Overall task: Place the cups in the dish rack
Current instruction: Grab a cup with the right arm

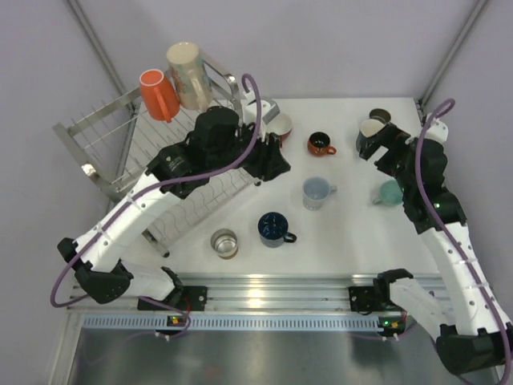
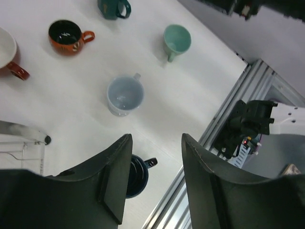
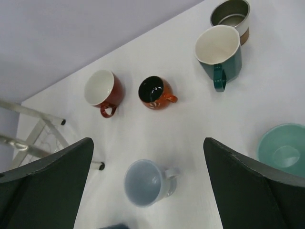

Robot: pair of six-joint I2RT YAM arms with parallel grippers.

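Observation:
The dish rack (image 1: pixel 104 136) stands at the far left with an orange cup (image 1: pixel 159 95) and a tall beige cup (image 1: pixel 189 76) on it. On the table are a red cup (image 3: pixel 102 88), small brown cup (image 1: pixel 321 144), pale blue cup (image 1: pixel 317 192), navy cup (image 1: pixel 274 228), steel cup (image 1: pixel 224 243), mint cup (image 1: pixel 389 192) and dark teal cup (image 3: pixel 219 50). My left gripper (image 2: pixel 155 162) is open and empty, raised beside the rack's right edge (image 1: pixel 272 160). My right gripper (image 3: pixel 147 143) is open and empty, raised near the teal cup (image 1: pixel 367 146).
A steel cup (image 3: pixel 231 14) stands behind the teal cup at the far right. The aluminium rail (image 1: pixel 264 289) runs along the near table edge. Frame posts (image 1: pixel 449 48) rise at the back corners. The rack's foot (image 3: pixel 97 166) rests left of the pale blue cup.

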